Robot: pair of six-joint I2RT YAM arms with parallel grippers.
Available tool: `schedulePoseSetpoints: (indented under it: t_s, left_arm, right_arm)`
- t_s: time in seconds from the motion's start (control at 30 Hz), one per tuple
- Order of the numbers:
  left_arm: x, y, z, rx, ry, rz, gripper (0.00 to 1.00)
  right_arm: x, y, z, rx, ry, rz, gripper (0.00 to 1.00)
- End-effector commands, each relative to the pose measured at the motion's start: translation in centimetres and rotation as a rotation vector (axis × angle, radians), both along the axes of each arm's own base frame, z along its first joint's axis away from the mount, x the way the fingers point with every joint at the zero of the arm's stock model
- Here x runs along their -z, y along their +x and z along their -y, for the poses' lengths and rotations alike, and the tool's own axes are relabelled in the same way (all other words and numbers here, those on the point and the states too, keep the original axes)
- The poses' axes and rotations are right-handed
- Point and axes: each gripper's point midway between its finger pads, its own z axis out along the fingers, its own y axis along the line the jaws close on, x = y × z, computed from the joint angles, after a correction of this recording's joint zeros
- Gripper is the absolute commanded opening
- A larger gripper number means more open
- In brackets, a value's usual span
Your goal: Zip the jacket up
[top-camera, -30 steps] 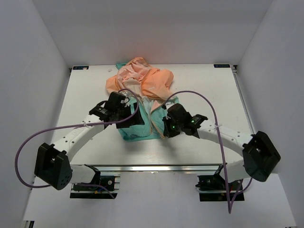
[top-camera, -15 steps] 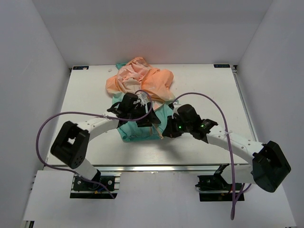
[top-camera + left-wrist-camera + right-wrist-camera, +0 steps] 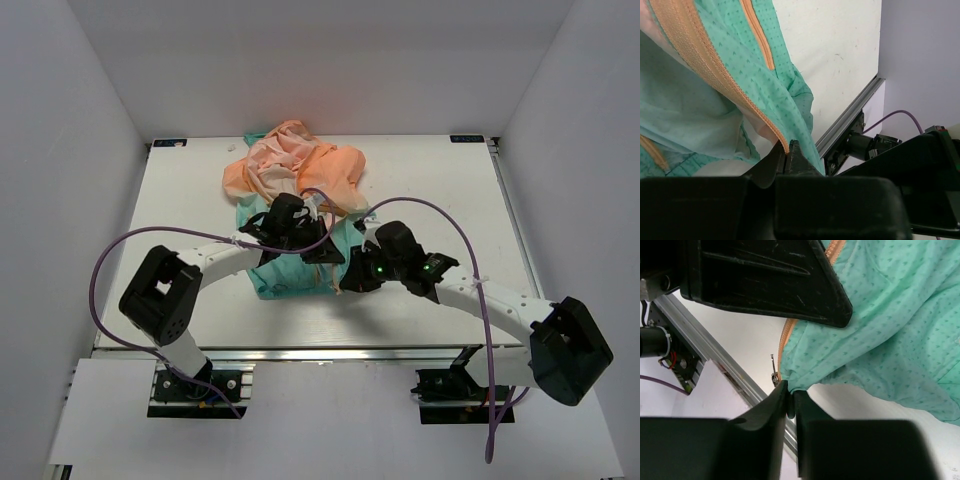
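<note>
The jacket (image 3: 300, 170) lies crumpled at the table's middle, its peach-orange part at the back and its teal part (image 3: 285, 278) toward me. My left gripper (image 3: 325, 256) sits over the teal hem. In the left wrist view, the left gripper (image 3: 786, 150) is shut on the lower end of the orange zipper tape (image 3: 710, 65). My right gripper (image 3: 347, 280) is just right of it. Its jaws (image 3: 790, 390) stand almost together, with a fold of the teal hem (image 3: 805, 382) nipped at the tips. The metal zipper pull (image 3: 774, 371) hangs beside them.
The table's aluminium front rail (image 3: 850, 120) runs nearer me than both grippers. Purple cables (image 3: 430, 215) arc over each arm. The left gripper's black body (image 3: 765, 275) fills the top of the right wrist view, very near the right fingers.
My left arm swung right across the teal hem and its jaws closed on the zipper tape's end. The right gripper shifted slightly right, and its jaws eased a little.
</note>
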Motion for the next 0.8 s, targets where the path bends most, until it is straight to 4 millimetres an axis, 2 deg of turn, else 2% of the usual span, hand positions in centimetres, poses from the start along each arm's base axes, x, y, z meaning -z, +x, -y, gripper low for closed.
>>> schedulePoseSetpoints:
  t_s: [0.0,0.07,0.1,0.13,0.23,0.43,0.63,0.67,0.77]
  left_arm:
    - [-2.3,0.3,0.8,0.014,-0.036,0.052,0.00]
    - [-2.4,0.3,0.7,0.002,-0.028,0.045,0.00]
    - [-2.4,0.2,0.7,-0.001,-0.026,0.040,0.00]
    - [-2.5,0.1,0.7,-0.008,-0.024,0.038,0.00]
    - [-2.7,-0.1,0.8,-0.036,-0.019,0.019,0.00]
    - [-2.9,-0.7,0.5,-0.101,0.012,0.001,0.00]
    - [-3.3,-1.1,0.7,-0.123,-0.009,-0.009,0.00]
    - [-3.2,-1.2,0.7,-0.123,-0.008,-0.014,0.00]
    - [-3.1,-1.3,0.9,-0.121,-0.011,-0.019,0.00]
  right_arm:
    - [0.3,-0.5,-0.2,-0.043,0.011,-0.002,0.19]
    - [0.3,-0.7,-0.2,-0.053,0.018,0.002,0.28]
    - [0.4,-0.7,-0.3,-0.055,0.020,0.002,0.37]
    - [0.4,-0.6,-0.3,-0.051,0.021,0.002,0.42]
    - [0.4,-0.4,-0.4,-0.044,0.024,0.004,0.47]
    - [-0.1,-0.7,-0.9,-0.050,0.065,-0.010,0.52]
    - [0.0,-0.6,-0.9,-0.021,0.076,-0.022,0.52]
    - [-0.1,-0.6,-1.0,-0.019,0.079,-0.022,0.51]
    - [-0.3,-0.8,-1.1,-0.023,0.098,-0.025,0.40]
